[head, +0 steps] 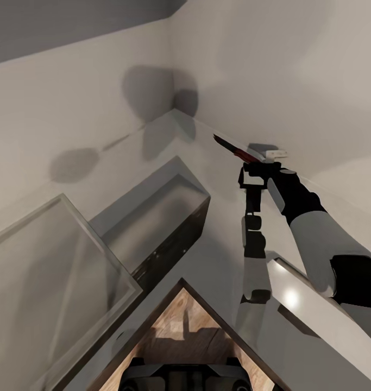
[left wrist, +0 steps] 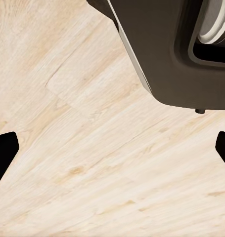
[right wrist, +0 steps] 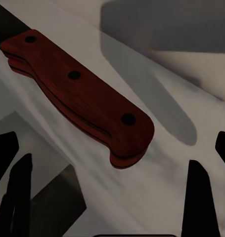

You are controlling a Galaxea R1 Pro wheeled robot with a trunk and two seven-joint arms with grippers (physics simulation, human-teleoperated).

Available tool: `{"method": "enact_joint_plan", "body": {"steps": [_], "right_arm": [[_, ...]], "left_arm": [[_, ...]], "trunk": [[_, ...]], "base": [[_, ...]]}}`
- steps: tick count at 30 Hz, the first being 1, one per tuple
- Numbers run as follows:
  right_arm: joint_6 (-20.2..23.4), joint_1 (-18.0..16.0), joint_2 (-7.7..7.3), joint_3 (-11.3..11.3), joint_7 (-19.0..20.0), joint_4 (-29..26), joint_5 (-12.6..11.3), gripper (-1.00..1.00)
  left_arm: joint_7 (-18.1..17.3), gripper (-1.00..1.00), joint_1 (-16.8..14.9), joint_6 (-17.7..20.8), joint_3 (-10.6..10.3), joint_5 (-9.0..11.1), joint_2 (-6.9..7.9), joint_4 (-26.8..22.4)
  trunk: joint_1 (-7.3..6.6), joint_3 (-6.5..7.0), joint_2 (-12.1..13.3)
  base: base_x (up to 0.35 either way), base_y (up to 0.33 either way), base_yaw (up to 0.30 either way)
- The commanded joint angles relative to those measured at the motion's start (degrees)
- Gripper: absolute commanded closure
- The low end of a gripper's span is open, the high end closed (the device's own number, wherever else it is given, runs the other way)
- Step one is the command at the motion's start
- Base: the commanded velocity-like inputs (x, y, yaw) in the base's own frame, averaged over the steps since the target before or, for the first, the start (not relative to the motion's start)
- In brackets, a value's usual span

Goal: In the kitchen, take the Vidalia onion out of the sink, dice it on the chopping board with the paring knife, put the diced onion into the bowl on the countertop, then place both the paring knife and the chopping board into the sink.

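Head cam high; right wrist close on paring knife (right wrist: 77, 94).

Pale wood floor (left wrist: 92, 163) w/ dark robot part (left wrist: 166, 54), maybe base, above.

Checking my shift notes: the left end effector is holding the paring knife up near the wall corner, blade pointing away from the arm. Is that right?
Not quite: the right end effector holds the paring knife, as the head view shows. The rest stands: it is raised near the wall corner, blade pointing away from the arm.
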Motion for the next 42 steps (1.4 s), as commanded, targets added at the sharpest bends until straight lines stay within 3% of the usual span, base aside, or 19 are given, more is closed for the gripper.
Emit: {"method": "enact_joint_plan", "body": {"steps": [1,42], "right_arm": [[0.33,-0.02,-0.04,0.2,0.05,-0.09,-0.13,-1.0],[0.33,-0.02,0.39,0.28,0.1,-0.06,-0.38,-1.0]], "left_arm": [[-0.08,-1.0,0.03,-0.08,-0.35,0.59,0.06,-0.08],[-0.08,-1.0,0.03,-0.17,-0.43,0.62,0.15,-0.08]], "trunk": [[0.03,-0.07,-0.09],[0.03,-0.07,-0.09]], "base": [[0.0,0.0,0.0],[0.037,-0.02,0.0]]}}
